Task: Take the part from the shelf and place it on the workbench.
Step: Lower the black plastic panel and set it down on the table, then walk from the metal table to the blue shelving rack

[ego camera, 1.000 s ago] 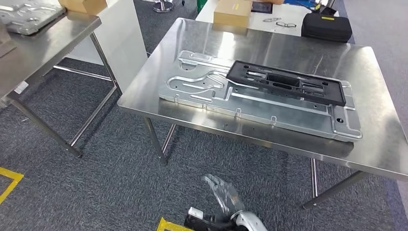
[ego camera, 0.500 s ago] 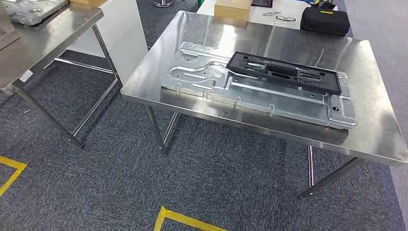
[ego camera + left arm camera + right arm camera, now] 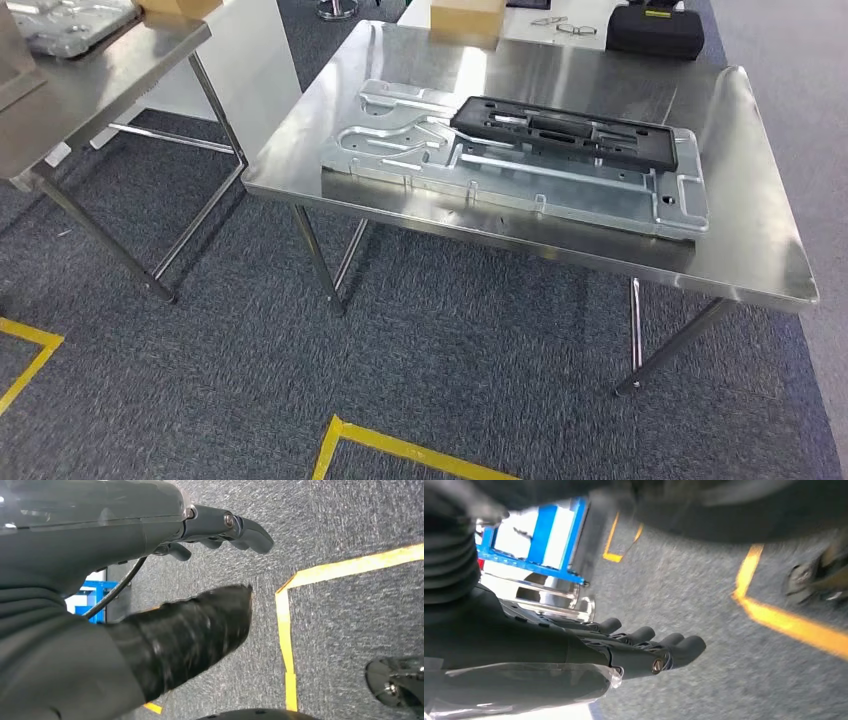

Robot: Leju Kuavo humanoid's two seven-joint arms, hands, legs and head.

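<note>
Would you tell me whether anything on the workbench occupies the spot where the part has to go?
Yes. A large silver plate with a black frame lying on it covers the middle of the workbench. Bare steel remains along its right side and far edge.

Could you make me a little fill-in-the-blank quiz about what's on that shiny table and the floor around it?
1. The black part lies on top of a large ____ plate on the workbench.
2. The lines marked on the grey carpet are ____.
3. At the far edge of the workbench sits a cardboard ____.
4. The right hand hangs over the ____, holding nothing.

Missing words: metal; yellow; box; carpet
</note>
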